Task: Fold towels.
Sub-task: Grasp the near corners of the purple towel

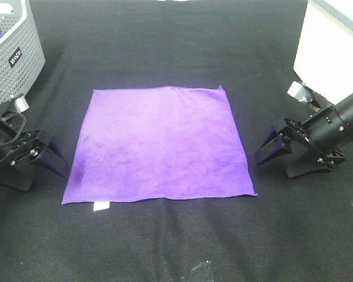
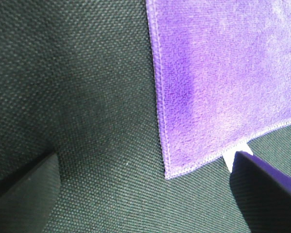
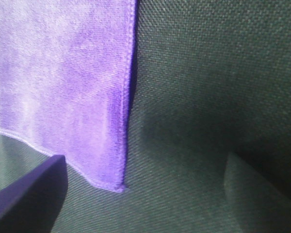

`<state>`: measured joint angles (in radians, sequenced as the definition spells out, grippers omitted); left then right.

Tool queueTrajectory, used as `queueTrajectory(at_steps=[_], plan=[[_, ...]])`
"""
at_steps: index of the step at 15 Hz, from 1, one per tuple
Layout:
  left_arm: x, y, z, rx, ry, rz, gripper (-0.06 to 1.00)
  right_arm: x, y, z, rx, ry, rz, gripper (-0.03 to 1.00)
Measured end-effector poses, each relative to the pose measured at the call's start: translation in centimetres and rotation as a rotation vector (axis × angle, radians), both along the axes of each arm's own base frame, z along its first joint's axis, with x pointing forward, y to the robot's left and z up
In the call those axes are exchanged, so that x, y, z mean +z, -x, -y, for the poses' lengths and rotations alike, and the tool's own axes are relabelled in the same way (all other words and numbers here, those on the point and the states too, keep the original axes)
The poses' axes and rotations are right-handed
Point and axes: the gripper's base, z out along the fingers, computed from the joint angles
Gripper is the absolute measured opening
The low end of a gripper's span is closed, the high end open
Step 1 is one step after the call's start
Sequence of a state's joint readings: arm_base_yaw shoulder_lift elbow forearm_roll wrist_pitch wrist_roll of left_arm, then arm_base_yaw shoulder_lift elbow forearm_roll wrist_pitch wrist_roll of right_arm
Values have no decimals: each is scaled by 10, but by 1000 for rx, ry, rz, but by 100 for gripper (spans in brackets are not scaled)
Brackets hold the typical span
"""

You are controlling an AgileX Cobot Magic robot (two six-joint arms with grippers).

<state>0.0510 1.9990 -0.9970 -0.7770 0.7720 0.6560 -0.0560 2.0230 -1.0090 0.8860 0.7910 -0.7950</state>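
Note:
The purple towel (image 1: pixel 159 144) lies flat and spread out as a square on the black table cover (image 1: pixel 165 247). Its small white tag (image 1: pixel 101 205) sticks out at the near left corner. My left gripper (image 1: pixel 55 156) is open and empty, low over the cover just left of that corner. In the left wrist view the towel's corner (image 2: pixel 208 82) and tag (image 2: pixel 230 158) lie ahead of the open gripper (image 2: pixel 145 194). My right gripper (image 1: pixel 266 147) is open and empty just right of the near right corner. The right wrist view shows that corner (image 3: pixel 63 82) ahead of the open gripper (image 3: pixel 145 194).
A grey perforated basket (image 1: pixel 12 53) stands at the back left. A white box (image 1: pixel 332 41) stands at the back right, behind the right arm. A small clear scrap (image 1: pixel 201 269) lies near the front edge.

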Motion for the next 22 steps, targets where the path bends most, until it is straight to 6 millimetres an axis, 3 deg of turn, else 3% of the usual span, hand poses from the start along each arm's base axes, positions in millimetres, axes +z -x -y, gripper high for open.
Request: queueTrajectory(at_steps=[7, 13, 16, 17, 18, 19, 22], plan=[[-2, 0, 3, 1, 33, -23, 89, -4, -1, -3, -3, -26, -18, 82], [-13, -5, 65, -85, 115, -88, 75, -15, 0, -56, 124, -59, -52, 71], [-15, -7, 83, -109, 116, -105, 63, -19, 1, -60, 144, -42, -52, 56], [-15, -7, 83, -109, 116, -105, 63, -19, 1, -60, 144, -42, -52, 56], [-18, -7, 82, -101, 101, -110, 48, -21, 1, -59, 146, -25, -50, 40], [-18, -7, 82, -101, 101, -110, 48, -21, 1, -59, 146, -25, -50, 40], [-24, -7, 81, -105, 78, -110, 14, -24, 1, -58, 153, -14, -55, 24]])
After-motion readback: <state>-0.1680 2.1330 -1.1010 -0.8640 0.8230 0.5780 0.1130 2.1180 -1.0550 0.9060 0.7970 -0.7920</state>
